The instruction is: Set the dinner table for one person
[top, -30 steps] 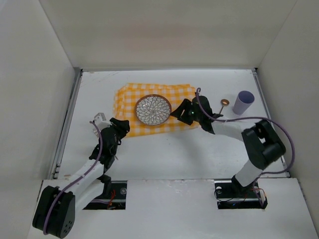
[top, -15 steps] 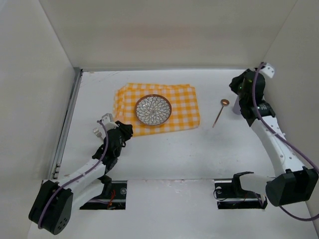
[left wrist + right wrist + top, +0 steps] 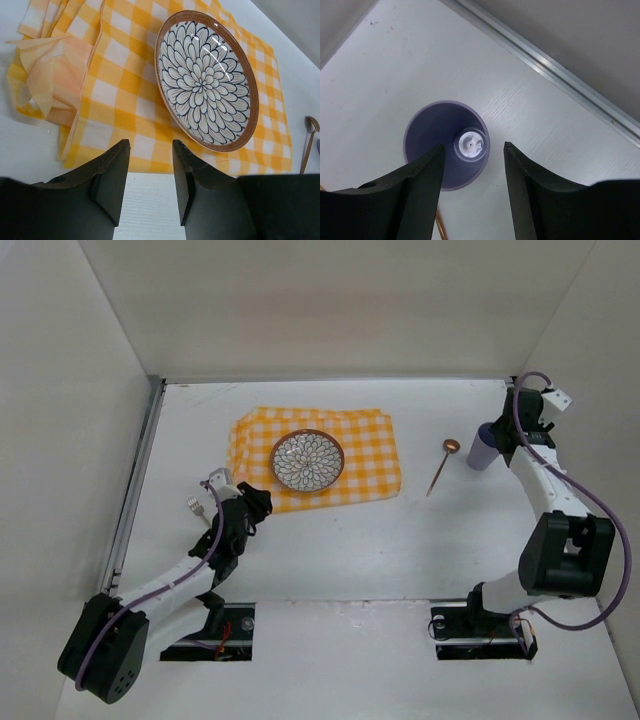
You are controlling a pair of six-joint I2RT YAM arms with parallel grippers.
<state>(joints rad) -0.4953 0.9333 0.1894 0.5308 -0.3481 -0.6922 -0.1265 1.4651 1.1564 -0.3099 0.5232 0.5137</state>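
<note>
Top view, left side: the left arm reaches up from the bottom-left corner. The left gripper point(image 3: 255, 502) sits low over the dinner table point(image 3: 330, 560), just beside the lower-left corner of the yellow-and-white checked cloth point(image 3: 365, 455).

Left wrist view: the left gripper point(image 3: 150, 147) has its fingers point(image 3: 112, 175) spread with nothing between them. Bare dinner table point(image 3: 145, 210) shows in the gap, just below the near edge of the cloth point(image 3: 120, 105). The cloth's left corner point(image 3: 50, 75) is bunched and folded over.

Centre: the flower-pattern plate point(image 3: 308, 460) with a brown rim lies flat on the cloth, toward its left half. In the wrist view the plate point(image 3: 206, 87) fills the upper middle.

Right of the cloth: a spoon point(image 3: 440, 465) lies on bare table, clear of the cloth, with its bowl toward the top of the frame. The spoon point(image 3: 308, 142) also shows at the right edge of the left wrist view.

Far right: the purple cup point(image 3: 482, 450) stands upright near the spoon, by the right edge of the table. The right gripper point(image 3: 500, 435) is at the cup.

Right wrist view: the camera looks down into the open cup point(image 3: 435, 135). The right gripper point(image 3: 473, 147) has its fingers point(image 3: 420, 190) spread, the left one over the cup and the right one outside it, past its right rim. I cannot tell if they touch it. White table point(image 3: 385, 65) surrounds the cup, and a metal rail point(image 3: 560, 80) runs across the upper right.

The white dinner table takes up the middle of the top view, under everything.
</note>
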